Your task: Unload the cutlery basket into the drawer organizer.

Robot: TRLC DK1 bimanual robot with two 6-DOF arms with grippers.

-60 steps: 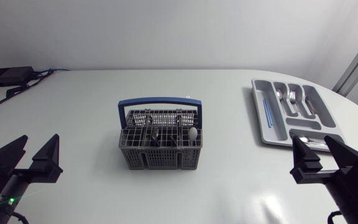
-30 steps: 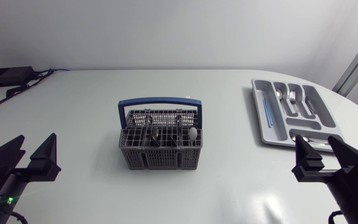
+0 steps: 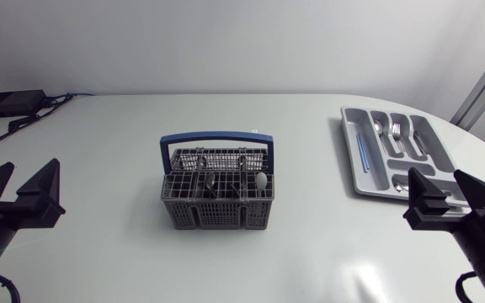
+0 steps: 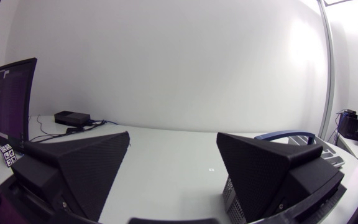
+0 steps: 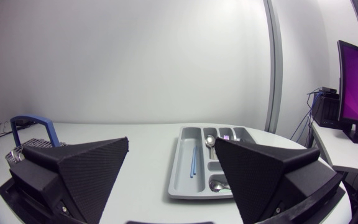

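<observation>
The grey cutlery basket [image 3: 217, 202] with a blue handle [image 3: 215, 136] stands mid-table, holding a spoon [image 3: 261, 180] and other dark-handled cutlery. The grey drawer organizer [image 3: 351, 160] lies at the right, with spoons, forks and a blue stick [image 3: 361, 145] in its compartments. My left gripper [image 3: 19, 187] is open and empty at the near left, well away from the basket. My right gripper [image 3: 449, 192] is open and empty just in front of the organizer's near end. In the right wrist view the organizer [image 5: 182, 174] lies ahead between the open fingers. The left wrist view shows the basket's handle [image 4: 288, 134] beyond one finger.
A black box [image 3: 11, 103] with cables sits at the table's back left corner. Bare white table surrounds the basket on all sides, and the table's curved edge runs close behind the organizer at the right.
Both arms have risen a little: in the head view the left gripper shifted left toward the view's edge, the right gripper shifted a little right. Both stayed open. Basket and organizer have not moved.
</observation>
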